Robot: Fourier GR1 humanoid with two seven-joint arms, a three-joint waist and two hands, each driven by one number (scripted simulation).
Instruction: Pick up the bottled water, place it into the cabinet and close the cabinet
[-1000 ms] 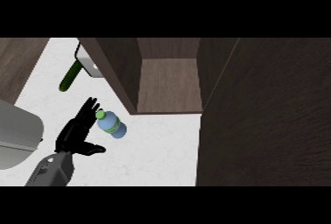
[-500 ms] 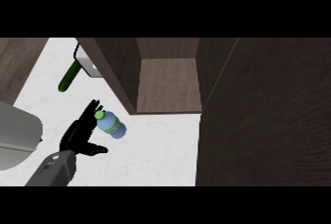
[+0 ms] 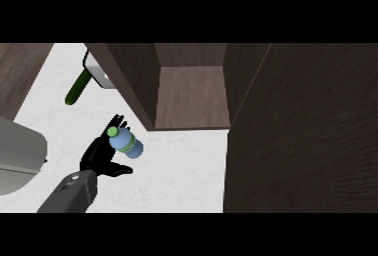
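Observation:
The bottled water (image 3: 125,143) is pale blue with a green cap and green band. It stands on the white counter (image 3: 177,170) just in front of the open cabinet's left wall. My left hand (image 3: 100,152) is right against its left side, fingers straight and pointing up the view, thumb spread out below the bottle. Nothing is curled round the bottle. The cabinet (image 3: 192,95) stands open with a bare brown shelf inside. My right hand does not show.
The cabinet's dark door (image 3: 303,130) stands open and fills the right side. A green cucumber-like thing (image 3: 77,88) and a white object (image 3: 97,75) lie at the back left. A grey rounded appliance (image 3: 18,155) sits at the left edge.
My left hand's fingers have edged slightly right, closer against the bottle. The bottle has stayed where it was.

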